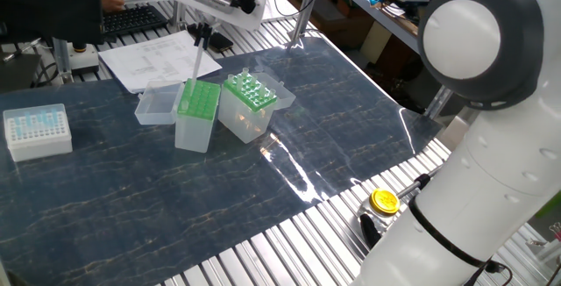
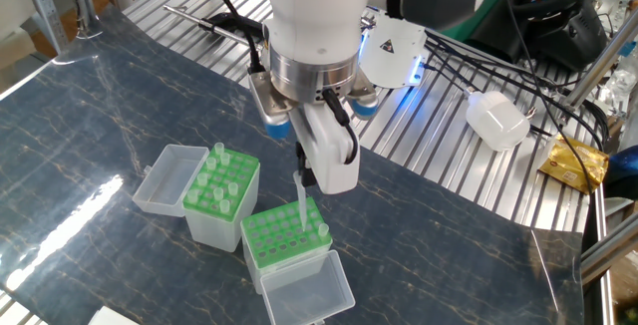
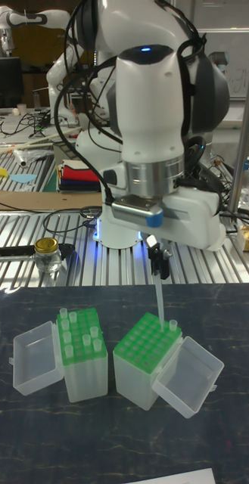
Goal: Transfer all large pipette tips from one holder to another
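My gripper [image 2: 302, 177] [image 1: 202, 33] [image 3: 160, 266] is shut on a large pipette tip [image 2: 301, 203] [image 3: 160, 299] that hangs upright. Its point is just above the green top of the narrower, taller box [image 2: 282, 240] [image 1: 197, 115] [image 3: 143, 355]. One tip [image 2: 324, 230] [image 3: 172, 325] stands in a corner hole of that box. Beside it is the wider box [image 2: 221, 197] [image 1: 250, 102] [image 3: 82, 344], with several large tips standing in its green grid.
Both boxes have clear hinged lids open, one lid [image 2: 167, 177] by the wider box and another lid [image 2: 307, 290] by the narrower one. A white box of pale-blue tips [image 1: 37, 131] sits far left, papers [image 1: 153, 58] behind. A yellow-capped jar [image 1: 384, 201] stands on the metal slats.
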Controlling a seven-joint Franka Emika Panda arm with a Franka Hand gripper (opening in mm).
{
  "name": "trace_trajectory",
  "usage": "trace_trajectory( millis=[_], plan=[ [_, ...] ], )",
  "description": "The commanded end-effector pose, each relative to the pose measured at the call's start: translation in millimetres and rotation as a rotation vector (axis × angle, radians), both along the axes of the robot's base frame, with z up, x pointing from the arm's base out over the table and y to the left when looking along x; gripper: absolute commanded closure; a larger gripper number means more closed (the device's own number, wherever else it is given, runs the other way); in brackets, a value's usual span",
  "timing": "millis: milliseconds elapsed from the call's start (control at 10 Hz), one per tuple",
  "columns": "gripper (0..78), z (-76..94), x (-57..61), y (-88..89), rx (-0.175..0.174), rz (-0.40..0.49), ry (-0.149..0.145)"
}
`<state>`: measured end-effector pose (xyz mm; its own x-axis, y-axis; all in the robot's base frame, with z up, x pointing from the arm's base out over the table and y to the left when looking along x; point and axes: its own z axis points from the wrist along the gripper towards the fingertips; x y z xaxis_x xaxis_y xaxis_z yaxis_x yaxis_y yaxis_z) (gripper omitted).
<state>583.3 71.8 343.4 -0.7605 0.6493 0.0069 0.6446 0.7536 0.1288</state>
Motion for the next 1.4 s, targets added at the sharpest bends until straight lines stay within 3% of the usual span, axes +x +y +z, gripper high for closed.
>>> trace_trajectory(
  millis=[100,300,700,1400],
  plan=[
    [76.3,1.8,-0.7,1.9,-0.014,0.004,-0.019],
    [76.3,4.2,-3.5,5.0,-0.044,0.013,-0.027],
    [76.3,1.4,-12.2,12.5,-0.048,-0.014,-0.021],
    [76.3,-9.2,-3.4,16.3,-0.048,-0.016,-0.022]
  ],
)
